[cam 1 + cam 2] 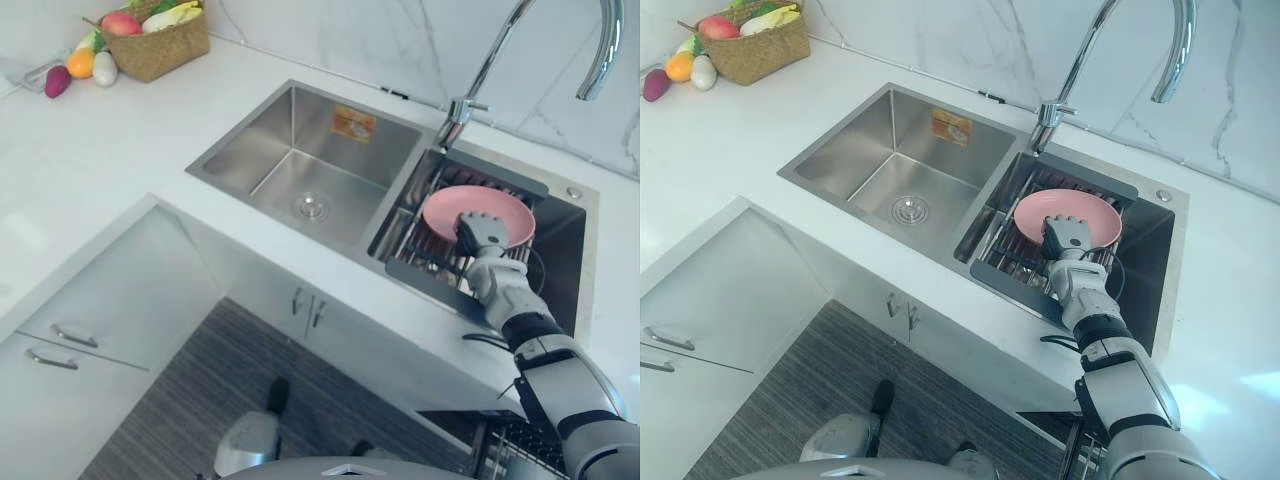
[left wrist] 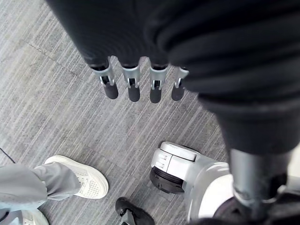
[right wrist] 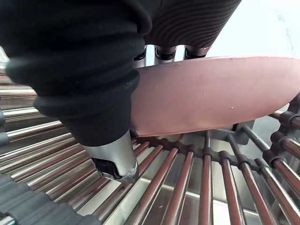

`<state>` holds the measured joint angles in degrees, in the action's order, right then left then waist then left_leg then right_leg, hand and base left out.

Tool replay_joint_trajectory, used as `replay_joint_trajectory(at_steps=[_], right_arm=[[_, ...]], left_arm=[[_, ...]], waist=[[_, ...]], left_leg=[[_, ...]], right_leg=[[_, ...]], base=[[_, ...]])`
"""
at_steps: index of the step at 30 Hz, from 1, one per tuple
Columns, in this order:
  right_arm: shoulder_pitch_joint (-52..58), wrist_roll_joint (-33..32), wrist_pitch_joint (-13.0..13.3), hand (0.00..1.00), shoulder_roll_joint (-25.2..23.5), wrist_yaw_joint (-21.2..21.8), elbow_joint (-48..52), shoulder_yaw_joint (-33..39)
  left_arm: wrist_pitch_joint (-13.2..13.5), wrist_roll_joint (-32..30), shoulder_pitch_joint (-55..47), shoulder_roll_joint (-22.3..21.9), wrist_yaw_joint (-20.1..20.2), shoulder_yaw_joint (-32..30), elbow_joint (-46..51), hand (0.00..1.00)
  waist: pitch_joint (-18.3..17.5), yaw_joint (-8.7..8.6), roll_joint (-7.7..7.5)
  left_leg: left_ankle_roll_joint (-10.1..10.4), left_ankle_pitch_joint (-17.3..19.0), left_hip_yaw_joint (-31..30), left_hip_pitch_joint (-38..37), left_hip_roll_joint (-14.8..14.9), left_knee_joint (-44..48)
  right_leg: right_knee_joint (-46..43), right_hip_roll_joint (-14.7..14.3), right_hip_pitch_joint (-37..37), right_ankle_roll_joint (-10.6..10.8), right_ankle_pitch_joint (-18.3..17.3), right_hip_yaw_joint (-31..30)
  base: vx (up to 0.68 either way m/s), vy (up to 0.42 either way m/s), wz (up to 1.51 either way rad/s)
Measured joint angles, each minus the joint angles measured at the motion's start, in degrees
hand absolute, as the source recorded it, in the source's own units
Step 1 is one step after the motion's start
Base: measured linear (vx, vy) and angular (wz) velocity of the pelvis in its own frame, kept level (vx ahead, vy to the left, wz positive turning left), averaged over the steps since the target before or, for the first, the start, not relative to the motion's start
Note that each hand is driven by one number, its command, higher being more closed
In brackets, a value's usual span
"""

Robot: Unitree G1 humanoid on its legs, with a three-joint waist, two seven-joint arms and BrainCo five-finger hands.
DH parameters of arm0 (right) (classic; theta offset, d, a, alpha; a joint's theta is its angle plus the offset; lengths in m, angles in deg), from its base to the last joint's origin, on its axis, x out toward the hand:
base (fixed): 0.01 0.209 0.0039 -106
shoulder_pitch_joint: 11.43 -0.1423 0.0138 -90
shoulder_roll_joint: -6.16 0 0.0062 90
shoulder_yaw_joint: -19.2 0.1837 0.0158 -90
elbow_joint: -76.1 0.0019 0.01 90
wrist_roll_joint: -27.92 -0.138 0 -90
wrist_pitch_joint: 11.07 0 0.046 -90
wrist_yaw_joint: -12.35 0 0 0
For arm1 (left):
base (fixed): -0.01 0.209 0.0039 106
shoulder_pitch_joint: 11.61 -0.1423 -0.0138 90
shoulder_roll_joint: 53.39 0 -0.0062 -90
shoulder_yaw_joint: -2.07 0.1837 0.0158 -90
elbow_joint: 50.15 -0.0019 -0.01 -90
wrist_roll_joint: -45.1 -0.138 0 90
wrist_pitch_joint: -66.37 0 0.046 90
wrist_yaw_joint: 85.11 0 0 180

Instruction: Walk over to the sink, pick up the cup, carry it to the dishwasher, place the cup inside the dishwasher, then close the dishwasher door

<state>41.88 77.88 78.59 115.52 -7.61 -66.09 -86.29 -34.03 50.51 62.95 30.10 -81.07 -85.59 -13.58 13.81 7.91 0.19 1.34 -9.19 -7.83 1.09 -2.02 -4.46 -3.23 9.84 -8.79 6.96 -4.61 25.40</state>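
Now the right hand [image 1: 482,233] reaches into the right basin of the sink [image 1: 260,130], at a pink plate [image 1: 445,208]. The plate lies on the wire rack [image 1: 420,252] set in that basin. From the head views, the hand lies over the plate's near rim. In the right wrist view its fingers [image 3: 165,52] pass over the plate's top and are hidden behind it. The thumb [image 3: 112,159] sits below the rim, just above the rack bars. Whether they grip the plate cannot be told. The tap [image 1: 458,112] stands at the back of the sink, between the basins. The left hand [image 2: 133,86] hangs over the grey floor [image 2: 47,93], fingers straight and holding nothing, near a person's white shoe [image 2: 82,178]. A basket [image 1: 165,45] of fruit stands at the far left of the tabletop [image 1: 100,160], well apart from the sink.
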Motion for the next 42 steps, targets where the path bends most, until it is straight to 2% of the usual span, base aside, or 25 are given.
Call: replay_joint_trajectory(at_steps=[3, 8, 11, 13, 17, 19, 22, 26, 32, 39, 42], right_arm=[[0.24, 2.15, 0.59, 1.00, 2.28, 0.31, 3.85, 0.00], [0.65, 8.17, 3.77, 1.00, 12.15, 1.94, 15.68, 0.00], [0.91, 9.35, 5.15, 1.00, 14.44, 2.38, 18.25, 0.05], [0.97, 10.90, 5.47, 1.00, 15.20, 2.38, 20.33, 0.36], [3.02, 11.31, 7.52, 1.00, 16.37, 2.85, 25.14, 0.40], [3.08, 11.30, 8.11, 1.00, 16.98, 3.75, 27.10, 0.40], [3.56, 11.25, 8.24, 1.00, 17.86, 4.12, 29.38, 0.49], [6.43, 11.09, 8.15, 1.00, 19.28, 4.47, 31.69, 1.70], [10.58, 8.83, 7.36, 1.00, 19.42, 5.07, 36.05, 8.90], [17.05, 5.52, 7.68, 1.00, 21.60, 4.97, 40.59, 17.56], [18.57, 4.49, 7.64, 1.00, 22.07, 4.74, 40.71, 19.06]], left_arm=[[-0.60, -0.02, -0.10, 0.00, 0.03, -0.12, 0.06, 0.00], [-1.06, 0.00, -0.40, 0.12, 0.04, -0.66, 0.12, 0.00], [-1.20, 0.03, -0.65, 0.10, 0.04, -1.21, 0.11, 0.00], [-1.29, 0.02, -0.72, 0.32, 0.04, -1.38, 0.08, 0.00], [-1.11, 0.05, -1.79, 1.21, 0.57, -2.18, 0.19, 0.00], [-1.08, 0.05, -2.21, 1.46, 0.74, -2.23, 0.47, 0.00], [-1.10, 0.04, -2.50, 1.49, 0.67, -2.23, 0.37, 0.00], [-1.35, 0.40, -3.30, 1.45, 0.16, -2.29, -0.08, 0.00], [-2.96, 0.80, -4.33, 1.52, 0.14, -2.39, -0.15, 0.00], [-2.93, 1.90, -5.64, 0.47, -0.20, -4.70, -0.07, 0.00], [-2.84, 3.50, -6.62, -0.36, -0.92, -4.80, -0.07, 0.00]], waist=[[0.00, -0.87, 0.00], [-0.10, -2.80, -0.17], [-0.25, -3.45, -0.42], [-0.36, -3.67, -0.74], [-2.12, -4.65, -2.59], [-2.54, -4.64, -2.93], [-2.65, -5.09, -2.99], [-4.62, -5.81, -3.08], [-6.05, -7.98, -3.28], [-6.31, -9.86, -3.24], [-6.22, -9.92, -3.60]], left_leg=[[-0.02, 0.02, 0.70, 0.02, 0.11, -0.01], [-0.19, 0.24, 3.35, -0.24, 0.65, -0.04], [-0.19, 0.24, 4.66, -0.23, 1.15, -0.04], [-0.19, 0.23, 5.40, -0.21, 1.52, -0.05], [-0.04, 0.40, 6.78, -0.32, 2.30, -0.04], [0.07, 0.51, 8.03, -0.42, 2.76, -0.05], [0.20, 0.83, 9.54, -1.30, 3.10, -0.07], [0.41, 1.54, 10.69, -1.25, 3.23, -0.38], [0.34, 1.84, 11.88, -1.51, 3.35, -0.05], [0.86, 2.51, 14.30, -3.02, 4.05, 0.06], [0.99, 7.19, 15.83, -2.85, 3.89, 5.56]], right_leg=[[0.04, -0.01, 0.44, -0.03, 0.16, -1.10], [0.96, -0.25, 1.10, -0.12, 1.19, -3.21], [1.25, -0.60, 1.64, -0.18, 1.84, -4.58], [1.72, -0.94, 1.95, -0.01, 2.46, -5.47], [2.64, -1.61, 2.24, -0.30, 3.16, -6.51], [2.73, -1.88, 2.86, -0.47, 3.47, -7.81], [3.12, -2.04, 2.84, -0.74, 3.69, -9.35], [3.99, -2.18, 3.12, -0.94, 3.72, -10.50], [3.40, -2.10, 3.98, -1.48, 4.19, -11.74], [2.11, -2.50, 4.80, -1.46, 4.10, -15.11], [1.34, -2.57, 5.44, -1.60, 3.91, -19.80]], base=[[0.00, 0.000, -0.14], [0.00, -0.007, -0.24], [0.00, -0.020, -0.22], [0.00, -0.022, -0.29], [0.01, -0.031, -0.19], [-0.01, -0.021, -0.27], [-0.04, -0.013, -0.31], [-0.04, -0.003, -0.16], [0.00, -0.002, -0.13], [0.00, -0.015, -0.25], [0.00, 0.017, -0.73]])
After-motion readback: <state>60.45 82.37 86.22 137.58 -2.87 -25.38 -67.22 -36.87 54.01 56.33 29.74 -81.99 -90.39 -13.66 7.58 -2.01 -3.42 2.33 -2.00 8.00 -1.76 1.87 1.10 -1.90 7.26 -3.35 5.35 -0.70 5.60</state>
